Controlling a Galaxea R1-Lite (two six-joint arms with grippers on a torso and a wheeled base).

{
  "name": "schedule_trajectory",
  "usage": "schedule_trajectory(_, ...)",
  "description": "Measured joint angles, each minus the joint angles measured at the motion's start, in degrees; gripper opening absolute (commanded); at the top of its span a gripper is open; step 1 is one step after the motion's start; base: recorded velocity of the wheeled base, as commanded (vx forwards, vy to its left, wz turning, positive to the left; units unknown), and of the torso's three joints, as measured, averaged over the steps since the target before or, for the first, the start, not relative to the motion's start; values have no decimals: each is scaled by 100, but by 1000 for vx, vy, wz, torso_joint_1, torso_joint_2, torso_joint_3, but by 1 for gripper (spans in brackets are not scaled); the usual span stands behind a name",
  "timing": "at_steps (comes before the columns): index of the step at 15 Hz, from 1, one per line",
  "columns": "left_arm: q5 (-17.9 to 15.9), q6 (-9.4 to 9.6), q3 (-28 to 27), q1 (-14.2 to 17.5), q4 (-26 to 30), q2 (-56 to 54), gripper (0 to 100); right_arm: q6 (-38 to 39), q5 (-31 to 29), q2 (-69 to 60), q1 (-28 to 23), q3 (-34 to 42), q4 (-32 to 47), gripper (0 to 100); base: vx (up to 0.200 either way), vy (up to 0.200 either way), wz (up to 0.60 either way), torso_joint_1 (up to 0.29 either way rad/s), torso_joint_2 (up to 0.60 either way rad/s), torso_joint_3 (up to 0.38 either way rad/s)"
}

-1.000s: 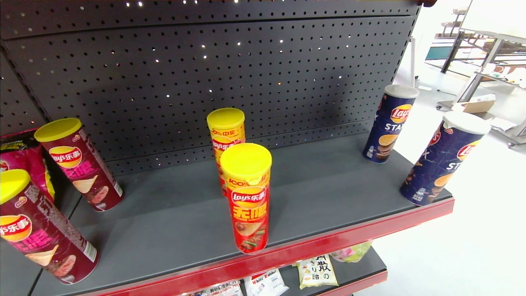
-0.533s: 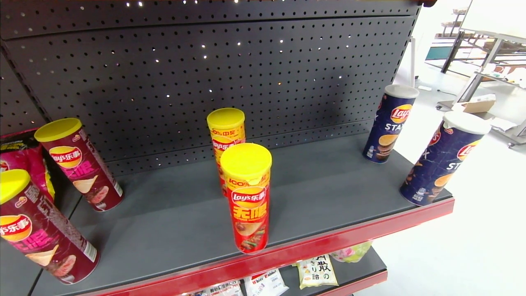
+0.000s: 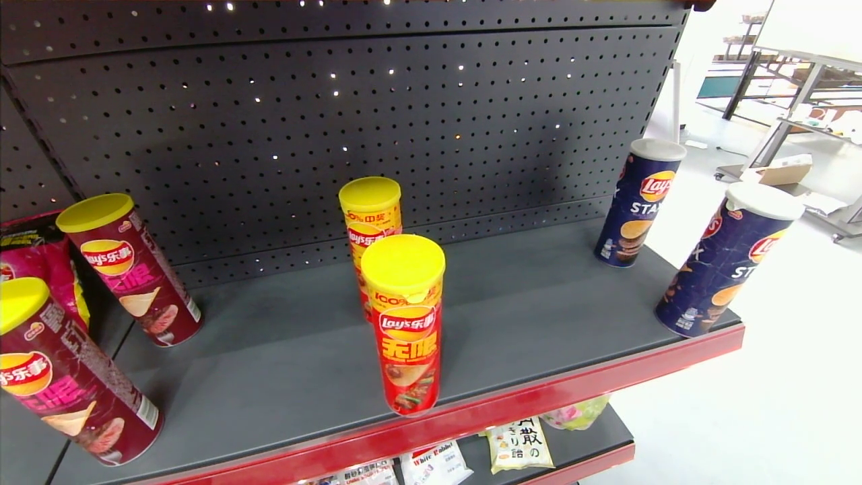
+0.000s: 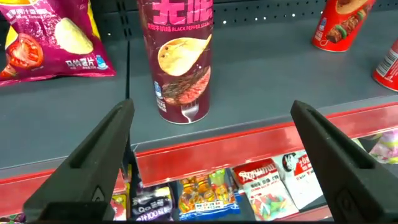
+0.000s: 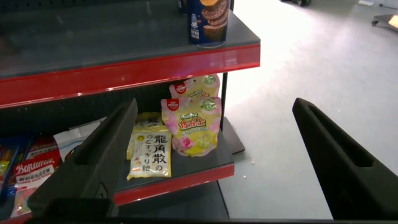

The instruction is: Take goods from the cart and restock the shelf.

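On the shelf — yellow-lidded red canister

A pale floor spreads out beyond the right hand. Farther from the hand, across that floor, stand grey metal tables, with a cardboard box low beside them.

We see a grey shelf edged red, a black back panel (dotted with holes), red cans and maroon cans lidded yellow, navy cans lidded white.
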Motion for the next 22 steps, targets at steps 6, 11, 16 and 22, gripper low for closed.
schedule_trajectory(6,0,0,0,-5,0,0,100,-13,11,0,7,-6,2,100,0,0,600,-1,0,2)
schedule_trajectory(11,4,0,-5,-2,0,0,100,-5,10,0,7,0,2,100,0,0,0,0,0,0)
schedule_trajectory(16,2,0,0,-5,0,0,100,-13,16,0,7,-5,0,100,0,0,0,0,0,0)
schedule_trajectory(22,2,0,0,-2,0,0,100,251,490,228,29,-588,-76,100,0,0,0,0,0,0)
